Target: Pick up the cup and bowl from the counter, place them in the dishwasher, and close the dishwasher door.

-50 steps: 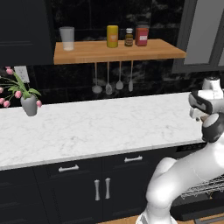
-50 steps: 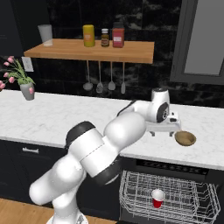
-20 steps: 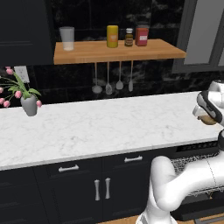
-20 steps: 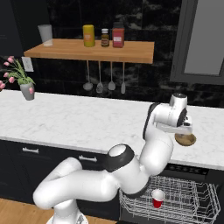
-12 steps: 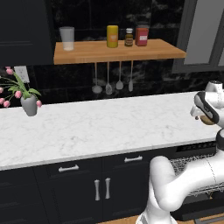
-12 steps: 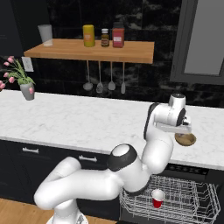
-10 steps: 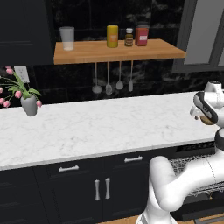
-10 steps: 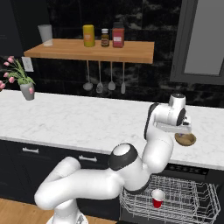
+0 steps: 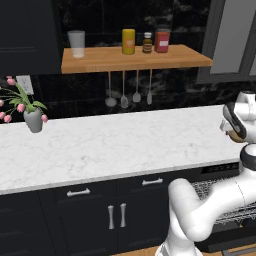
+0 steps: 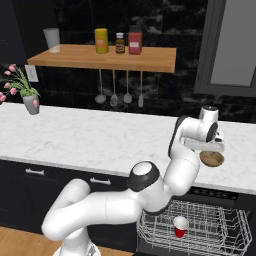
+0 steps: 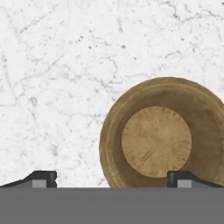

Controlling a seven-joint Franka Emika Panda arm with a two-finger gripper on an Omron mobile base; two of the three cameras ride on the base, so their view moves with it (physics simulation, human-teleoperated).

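Note:
The tan wooden bowl (image 11: 162, 135) sits upright on the white marble counter (image 10: 100, 137), near its right end. My gripper (image 11: 113, 178) hangs straight above it, open. One fingertip (image 11: 183, 177) is over the bowl's inside and the other is over bare counter to its left. In the right base view the gripper (image 10: 206, 148) is just above the bowl (image 10: 212, 159). The red cup (image 10: 180, 226) stands in the wire rack of the open dishwasher (image 10: 200, 230). The dishwasher door (image 9: 227, 239) lies lowered beneath the rack.
A grey vase of pink flowers (image 9: 32, 117) stands at the counter's far left. A wooden wall shelf (image 9: 135, 57) carries a tumbler and jars, with utensils hanging below it. Navy cabinets (image 9: 115, 215) sit under the counter.
Since the earliest frames the hand has swung right, from beside the bowl to above it. Over the last second it has barely moved, and the jaws have stayed open.

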